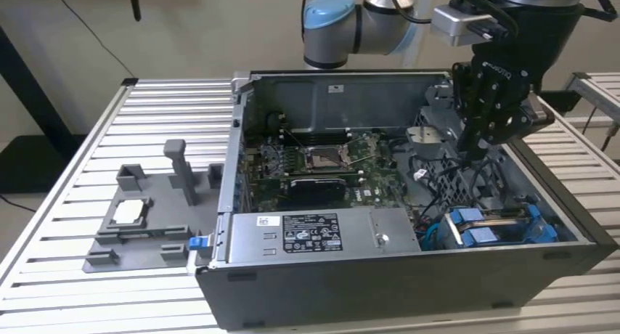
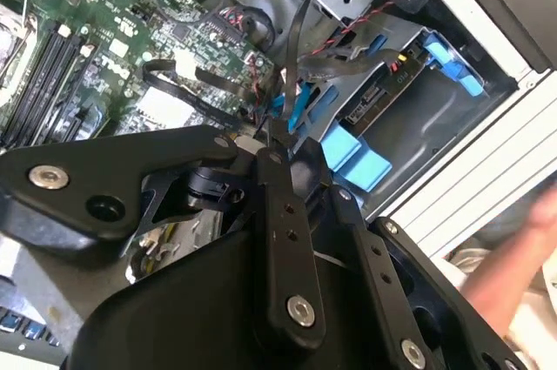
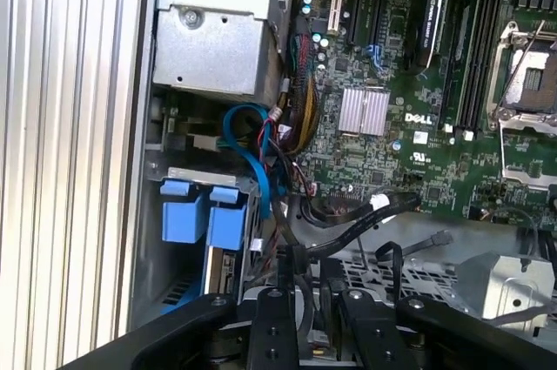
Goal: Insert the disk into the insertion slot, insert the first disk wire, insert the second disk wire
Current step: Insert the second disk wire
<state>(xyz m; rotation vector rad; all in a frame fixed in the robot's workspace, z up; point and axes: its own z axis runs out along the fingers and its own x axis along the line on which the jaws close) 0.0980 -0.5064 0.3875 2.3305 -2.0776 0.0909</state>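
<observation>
Your gripper is partly open, with no wire pinched, inside the open computer case. The disk already sits in its slot, near the gripper, at the exterior view's right end of the case

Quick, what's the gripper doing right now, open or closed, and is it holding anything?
Gripper: partly open, with no cable pinched between its fingertips.
</observation>
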